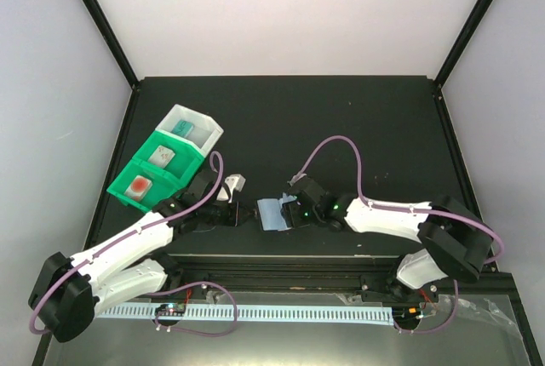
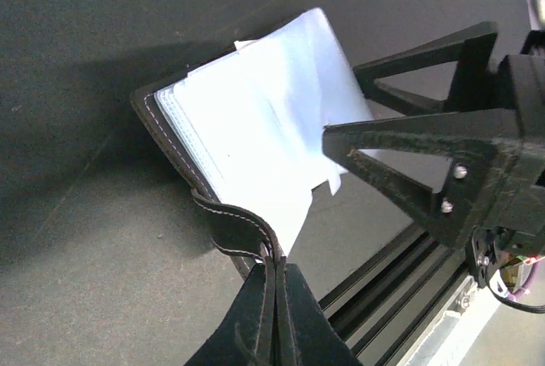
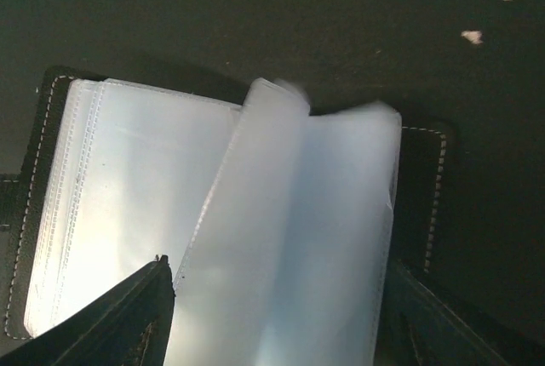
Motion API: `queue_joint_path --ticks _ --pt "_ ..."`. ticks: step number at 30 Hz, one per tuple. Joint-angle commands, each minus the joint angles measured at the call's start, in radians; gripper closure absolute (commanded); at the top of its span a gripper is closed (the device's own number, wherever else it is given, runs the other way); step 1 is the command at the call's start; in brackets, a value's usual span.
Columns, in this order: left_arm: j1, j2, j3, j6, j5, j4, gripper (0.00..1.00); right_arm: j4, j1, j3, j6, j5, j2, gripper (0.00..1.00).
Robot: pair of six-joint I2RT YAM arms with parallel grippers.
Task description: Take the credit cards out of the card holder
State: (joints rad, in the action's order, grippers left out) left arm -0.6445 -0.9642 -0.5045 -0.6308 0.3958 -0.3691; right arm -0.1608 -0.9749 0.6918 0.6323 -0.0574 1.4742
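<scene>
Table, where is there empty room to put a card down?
Bare: the far table between the green and white bins and the right wall. Crowded: the near middle, where left gripper and right gripper meet the card holder.

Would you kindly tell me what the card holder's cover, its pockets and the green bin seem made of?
The card holder has a cover like black leather or imitation, matte, with pale stitching along its edge. Its pockets look like clear, slightly glossy soft plastic; one sheet curls. The green bin looks like rigid moulded plastic, with thin straight dividers.
</scene>
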Motion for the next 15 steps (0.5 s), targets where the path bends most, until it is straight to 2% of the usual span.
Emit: queue_joint_path --ticks 1,7,15 --pt "0.002 -0.011 0.002 0.021 -0.023 -0.002 0.99 -0.047 -0.004 -0.009 -0.014 -0.087 -0.055 0.32" --pt "0.003 -0.015 -0.004 0.022 -0.024 0.002 0.98 -0.132 -0.004 0.009 -0.018 -0.14 -0.108 0.38" --pt "0.002 0.013 -0.004 0.008 -0.071 -0.011 0.97 -0.026 -0.004 0.016 -0.023 0.053 -0.124 0.52"
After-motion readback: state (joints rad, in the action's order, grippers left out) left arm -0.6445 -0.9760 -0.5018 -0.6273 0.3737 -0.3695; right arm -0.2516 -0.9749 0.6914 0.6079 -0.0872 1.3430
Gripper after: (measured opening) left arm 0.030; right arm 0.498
